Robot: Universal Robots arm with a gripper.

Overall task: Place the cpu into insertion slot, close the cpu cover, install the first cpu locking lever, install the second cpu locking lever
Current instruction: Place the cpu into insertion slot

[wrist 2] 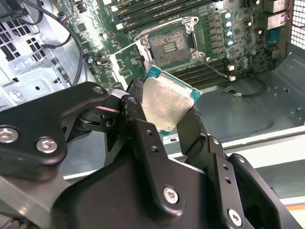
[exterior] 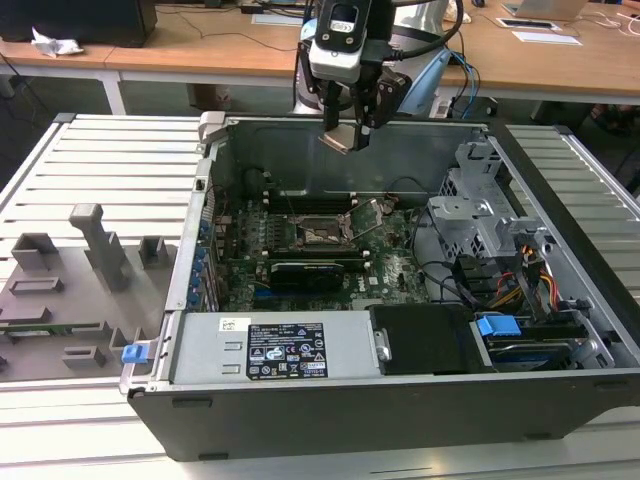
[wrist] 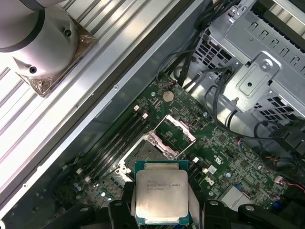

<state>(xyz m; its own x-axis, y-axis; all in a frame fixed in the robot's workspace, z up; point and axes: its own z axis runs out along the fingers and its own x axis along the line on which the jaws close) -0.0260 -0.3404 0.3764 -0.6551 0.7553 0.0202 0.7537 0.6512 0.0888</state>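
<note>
The chip is up in the air, flat silver face showing and green edge all round, pinched by its two opposite sides between the black fingers of the hand. The hand is clamped on it, nothing loose there. In the exterior view it hangs high over the open computer case, near the back wall and well above the green board. The socket sits below it, bare and waiting. In the first wrist view the chip overlaps the socket's near corner, so it looks roughly over the spot but not squared to it. The metal cover appears tipped up and open, clear of the recess. This is the placing step, hardly begun by my reckoning, with the whole drop to go. To do it well, the chip wants to be level and turned so its edges run true with the socket rim. It should go straight down and never slide across the contacts. The long memory slots run just beside the socket, so the fingers need room there. The slatted counter under the case plays no part.
</note>
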